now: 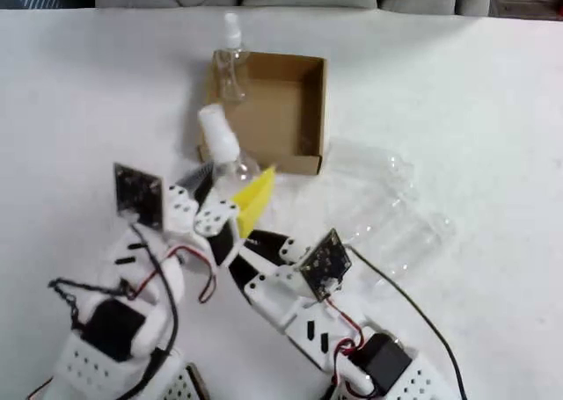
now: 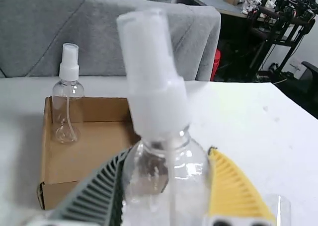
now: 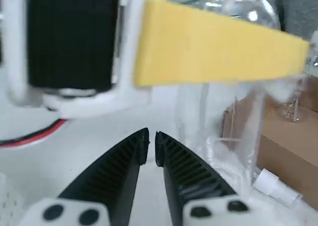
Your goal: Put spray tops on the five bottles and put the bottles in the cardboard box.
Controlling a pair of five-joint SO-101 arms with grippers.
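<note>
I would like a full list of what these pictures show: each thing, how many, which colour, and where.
cardboard box: one, brown, far middle of the table.
bottle with spray top: one, clear, white top, upright in the box's far left corner.
held bottle: one, clear, white spray top, upright before the box.
bare bottles: about three, clear, lying right of the box; hard to count.
loose spray top: one, white, lying by the box.
table: one, white.
left hand: one, grey and yellow, shut on the held bottle.
right hand: one, black, slightly open, empty, beside the left hand.
</note>
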